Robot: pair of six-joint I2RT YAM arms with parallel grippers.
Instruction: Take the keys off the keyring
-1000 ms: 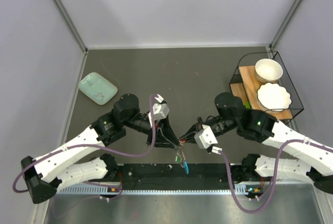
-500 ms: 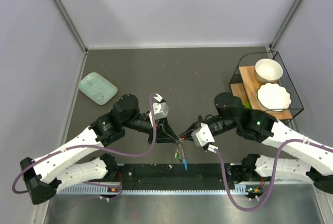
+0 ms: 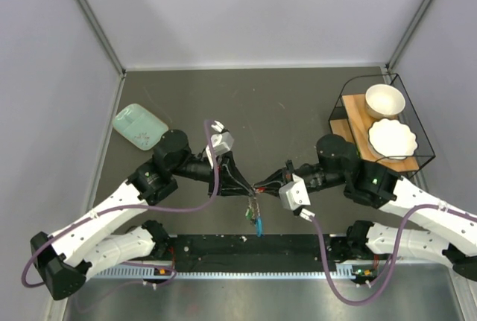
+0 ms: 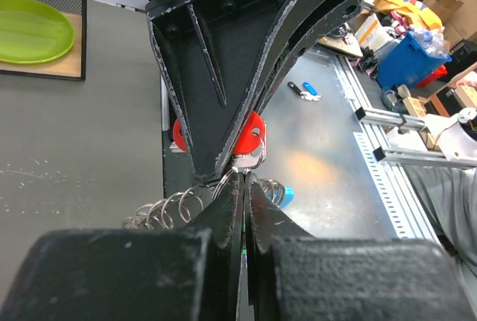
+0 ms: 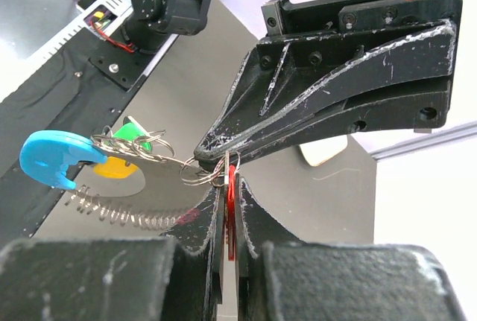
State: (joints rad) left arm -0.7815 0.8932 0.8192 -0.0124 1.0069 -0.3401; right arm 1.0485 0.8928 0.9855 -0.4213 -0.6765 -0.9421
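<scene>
Here, at the centre of the top view, two pairs of scuffed black wedge-shaped fingers meet tip to tip above the dark matte table [image 3: 283, 112]. The right gripper [image 5: 229, 202] is pressed together on the flat plastic head of the red key [image 4: 253, 131], seen edge-on between its pads. The left gripper [image 4: 244, 187] is pinched tight on the thin steel wire rings [image 5: 200, 172] just beside that key. From them hang the keyring [image 5: 52, 159], a smooth blue plastic loop, a green key head [image 5: 134, 129] and a slack coiled spring [image 5: 119, 213], at the left of the right wrist view.
</scene>
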